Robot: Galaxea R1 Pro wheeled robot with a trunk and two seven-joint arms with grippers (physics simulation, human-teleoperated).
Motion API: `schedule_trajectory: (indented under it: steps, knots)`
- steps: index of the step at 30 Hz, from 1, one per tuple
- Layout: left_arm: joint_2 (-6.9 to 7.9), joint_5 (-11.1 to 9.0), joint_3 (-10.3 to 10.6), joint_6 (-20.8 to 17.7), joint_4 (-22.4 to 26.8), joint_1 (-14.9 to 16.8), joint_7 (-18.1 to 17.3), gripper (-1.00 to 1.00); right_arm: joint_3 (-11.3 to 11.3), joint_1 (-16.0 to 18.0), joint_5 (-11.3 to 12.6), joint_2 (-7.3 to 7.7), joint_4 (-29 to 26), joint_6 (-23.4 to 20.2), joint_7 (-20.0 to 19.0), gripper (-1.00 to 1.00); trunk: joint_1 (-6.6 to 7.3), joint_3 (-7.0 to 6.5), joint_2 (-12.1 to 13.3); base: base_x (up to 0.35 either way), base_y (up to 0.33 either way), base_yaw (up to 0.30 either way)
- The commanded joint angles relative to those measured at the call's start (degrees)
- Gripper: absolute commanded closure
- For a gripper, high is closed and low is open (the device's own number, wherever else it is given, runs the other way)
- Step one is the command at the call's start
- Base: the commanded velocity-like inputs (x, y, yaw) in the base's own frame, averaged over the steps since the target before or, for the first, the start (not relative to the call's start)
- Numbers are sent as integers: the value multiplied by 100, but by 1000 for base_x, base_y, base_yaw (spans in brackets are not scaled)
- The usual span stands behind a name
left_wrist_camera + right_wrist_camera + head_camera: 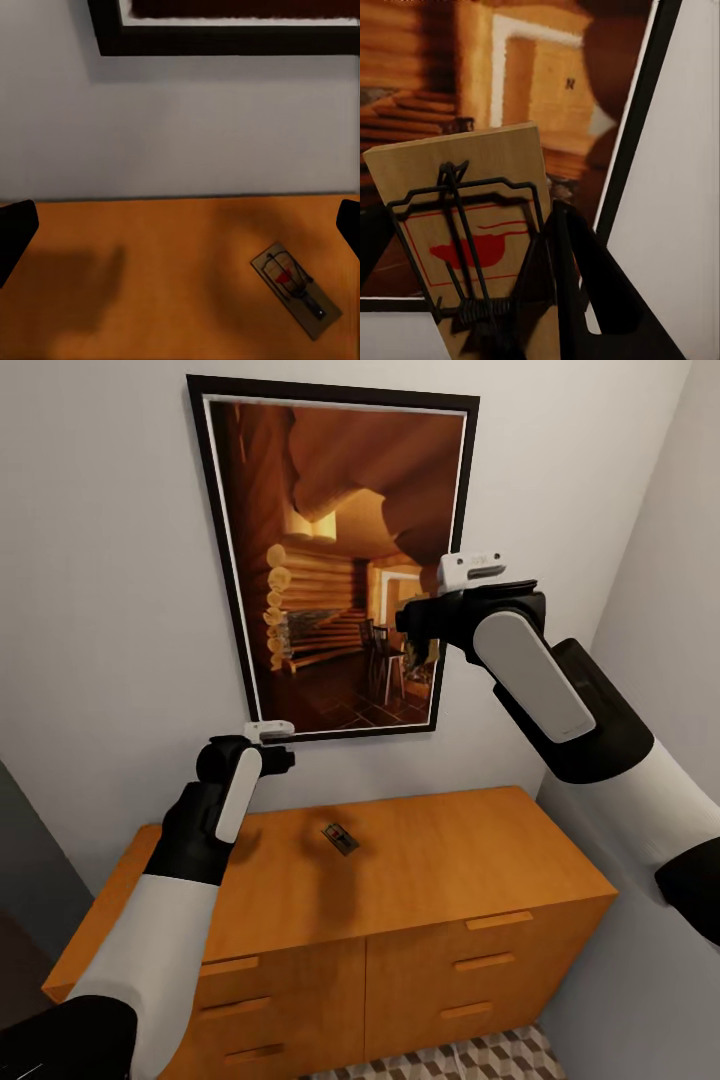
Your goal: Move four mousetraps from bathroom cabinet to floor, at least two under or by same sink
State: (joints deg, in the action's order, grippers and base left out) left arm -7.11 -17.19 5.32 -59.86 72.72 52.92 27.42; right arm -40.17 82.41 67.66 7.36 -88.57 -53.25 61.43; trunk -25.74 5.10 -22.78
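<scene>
while right fingers (556, 300) clamp 1 mousetrap (472, 225) | left fingers (180, 229) apart above cabinet (450, 850) | second trap (340, 838) on top

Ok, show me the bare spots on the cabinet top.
The cabinet top holds one mousetrap near its middle. Bare wood lies between it and the right end, and along the front edge. The left gripper hovers over the left part. No crowding.

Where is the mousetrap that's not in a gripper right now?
In the head view, the loose mousetrap lies flat on the cabinet top near its middle, below the framed picture and just right of the left gripper.
</scene>
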Motion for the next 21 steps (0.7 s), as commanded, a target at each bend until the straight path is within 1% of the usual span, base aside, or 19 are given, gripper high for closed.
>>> schedule_trajectory:
  steps: [1, 4, 6, 7, 9, 12, 18, 19, 21]
  knots:
    - [-9, -90, 5, -14, 0, 7, 78, -100, -5, 11, 51, 4, -5, -10, 55, 100, -4, 14, -14, 0, 0, 0]
    - [-29, -232, 5, -14, -56, 12, 196, -100, 15, 11, 35, 2, -2, -14, 50, 100, -4, 14, -14, 0, 0, 0]
    - [-38, -382, 4, -14, -128, 28, 356, -100, 27, 13, 34, -1, 3, -19, 48, 100, -4, 14, -14, 0, 0, 0]
    - [-41, -483, 6, -14, -173, 43, 462, -100, 30, 15, 35, -6, 5, -21, 48, 100, -4, 14, -14, 0, 0, 0]
    - [-44, -759, 7, -14, -275, 91, 716, -100, 24, 13, 35, -12, 9, -23, 47, 100, -4, 14, -14, 0, 0, 0]
    - [-43, -1311, 10, -14, -461, 165, 1186, -100, 9, 12, 36, -25, 30, -26, 46, 100, -4, 14, -14, 0, 0, 0]
    - [-34, -2595, 22, -14, -800, 230, 2327, -100, 0, 18, 36, -57, 149, -48, 45, 100, -4, 14, -14, 0, 0, 0]
    - [-31, -2999, 28, -14, -863, 242, 2694, -100, -2, 18, 36, -61, 163, -70, 45, 100, -4, 14, -14, 0, 0, 0]
    - [-33, -3364, 32, -14, -916, 259, 3032, -100, -1, 22, 37, -68, 194, -135, 45, 100, -4, 14, -14, 0, 0, 0]
